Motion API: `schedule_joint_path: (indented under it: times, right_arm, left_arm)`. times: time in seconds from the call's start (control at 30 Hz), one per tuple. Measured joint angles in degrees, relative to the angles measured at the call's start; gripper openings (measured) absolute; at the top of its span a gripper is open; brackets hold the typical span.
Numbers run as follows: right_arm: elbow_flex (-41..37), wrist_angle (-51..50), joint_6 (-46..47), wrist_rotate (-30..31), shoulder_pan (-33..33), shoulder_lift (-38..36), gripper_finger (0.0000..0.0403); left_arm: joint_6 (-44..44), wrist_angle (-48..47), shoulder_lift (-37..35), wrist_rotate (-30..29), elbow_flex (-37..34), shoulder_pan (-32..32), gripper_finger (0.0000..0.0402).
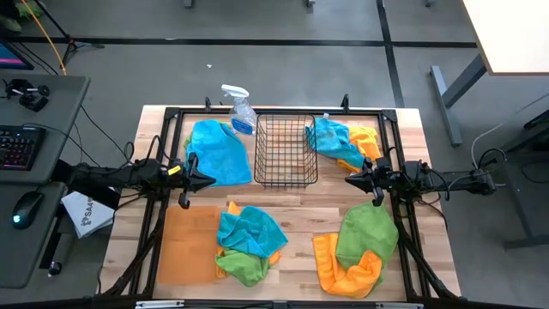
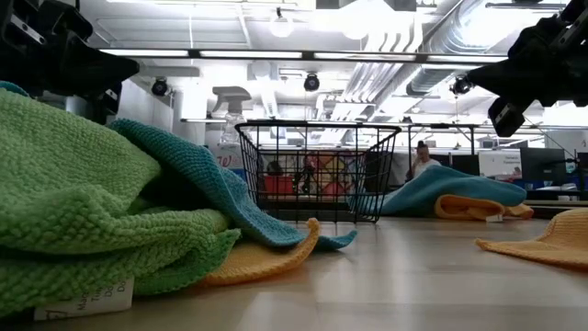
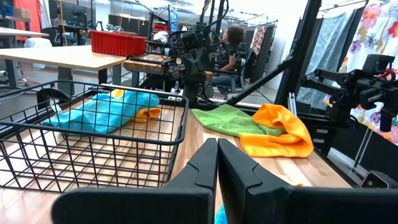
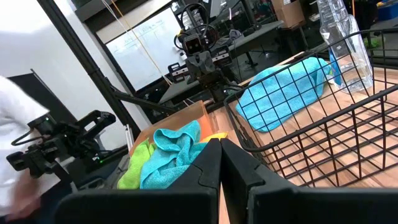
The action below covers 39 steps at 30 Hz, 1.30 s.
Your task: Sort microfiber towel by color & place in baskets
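Note:
The black wire-mesh basket stands at the table's far middle. The flat orange tray lies near left. A blue towel lies spread left of the basket, and a blue and orange heap lies to its right. A blue, green and orange heap rests partly on the tray's right edge. A green towel lies over an orange one near right. My left gripper hovers shut left of the basket. My right gripper hovers shut to its right.
A clear spray bottle stands at the far edge, left of the basket. A black frame runs around the table top. In the low view the near heap fills the left foreground. Bare wood lies between the near heaps.

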Motion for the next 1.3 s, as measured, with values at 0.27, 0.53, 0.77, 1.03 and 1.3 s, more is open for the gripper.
schedule_joint_path:
  times: [0.27,0.53,0.77,1.03,1.3]
  right_arm:
    - [-0.01,0.00,0.02,-0.01,0.00,-0.01,0.0000]
    - [0.00,0.00,0.02,-0.02,0.00,0.00,0.0000]
    - [-0.01,0.65,-0.16,1.53,0.02,0.00,0.0000]
    - [-0.02,24.25,23.93,31.87,-0.22,0.63,0.0000]
    - [14.19,17.14,13.25,21.31,-5.38,14.48,0.0011]
  left_arm:
    - [0.00,0.00,0.01,0.00,0.00,-0.02,0.0000]
    - [0.00,0.00,0.01,0.00,0.00,0.00,0.0000]
    - [0.00,0.01,-0.01,0.00,0.01,0.00,0.0000]
    - [0.00,0.00,0.00,0.00,0.00,0.00,0.0000]
    - [0.00,0.00,0.01,0.00,0.00,0.00,0.0000]
